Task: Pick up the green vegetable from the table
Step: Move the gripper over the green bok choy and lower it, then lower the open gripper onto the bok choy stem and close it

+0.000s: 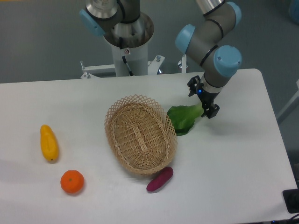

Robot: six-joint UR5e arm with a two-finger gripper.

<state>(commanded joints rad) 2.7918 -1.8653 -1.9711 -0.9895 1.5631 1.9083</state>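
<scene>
Gripper (pixel 203 99) right over the stem end of the green vegetable (pixel 183 118), jaws apart either side, not clenched. Veg lies flat on the table (pixel 233 158), leaves touching the wicker basket (pixel 139 134) rim. Purple eggplant (pixel 160 179) near basket's front edge

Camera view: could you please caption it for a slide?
Tool poised at pale stem of leafy green vegetable beside oval wicker basket.

The arm (pixel 208 35) reaches in from the far edge of the table, its wrist bent downward. The gripper (pixel 203 100) points down near the far right part, its 2 fingers spread apart, holding nothing.
</scene>
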